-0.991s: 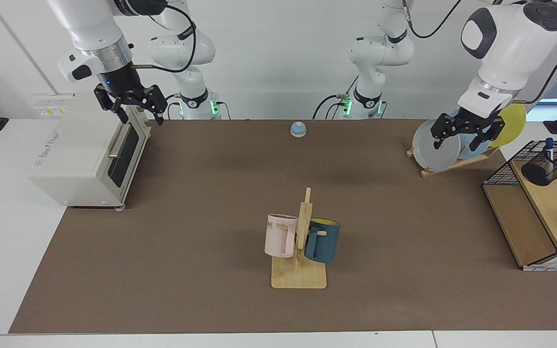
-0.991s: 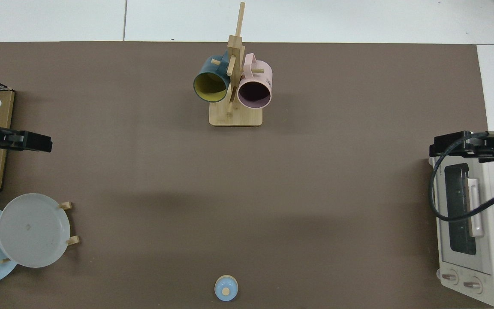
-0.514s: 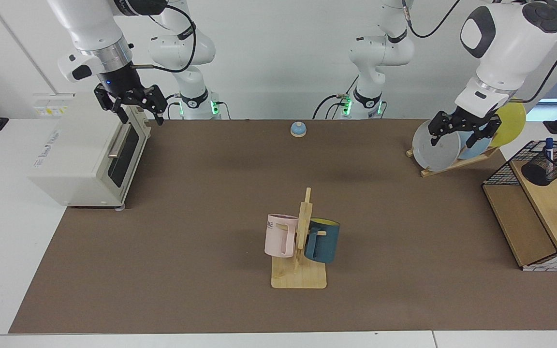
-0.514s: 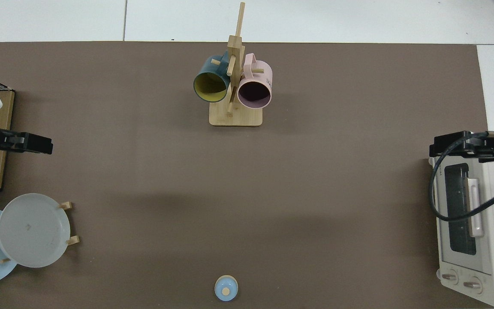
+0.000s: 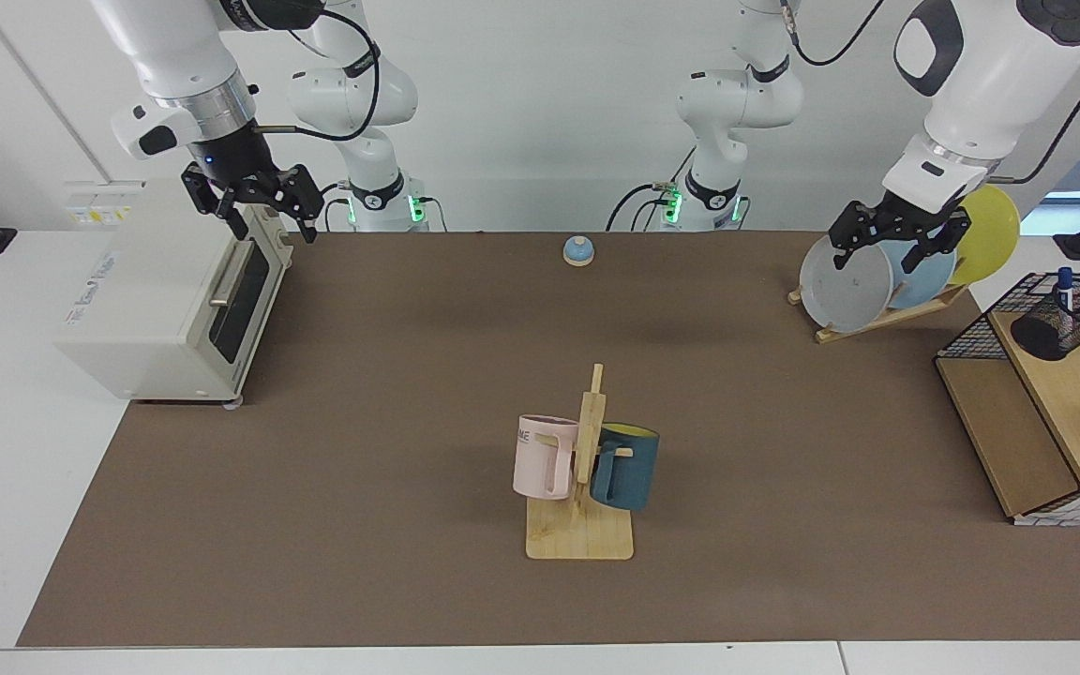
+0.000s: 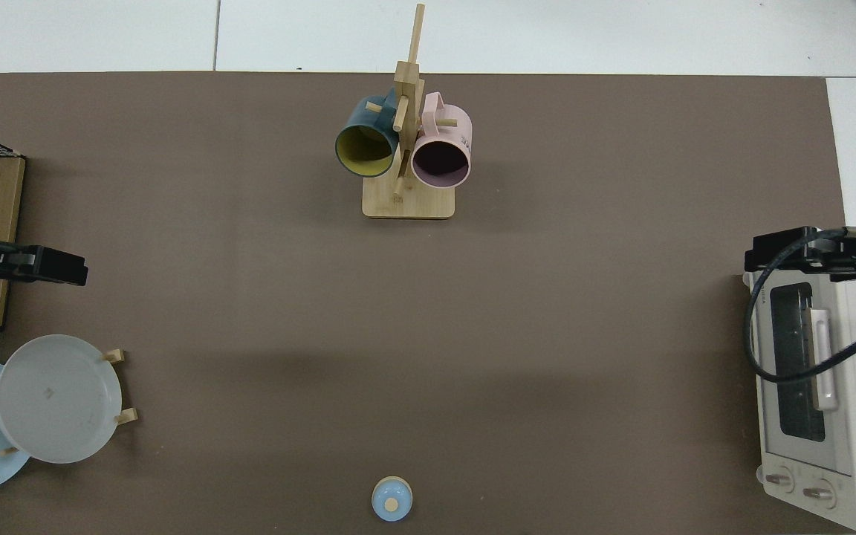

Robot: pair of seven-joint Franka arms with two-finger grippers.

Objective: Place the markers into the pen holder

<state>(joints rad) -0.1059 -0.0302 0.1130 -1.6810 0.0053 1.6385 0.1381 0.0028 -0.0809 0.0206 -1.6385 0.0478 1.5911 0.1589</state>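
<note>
The left gripper hangs in the air with its fingers spread wide and nothing between them, in front of the grey plate and blue plate leaning in the wooden rack, touching neither as far as the facing view shows. The right gripper, waiting, is likewise splayed and empty above the top front corner of the toaster oven. The marker stands cap-up inside the pen holder, which sits on the wooden shelf of the wire basket, well apart from both grippers.
</note>
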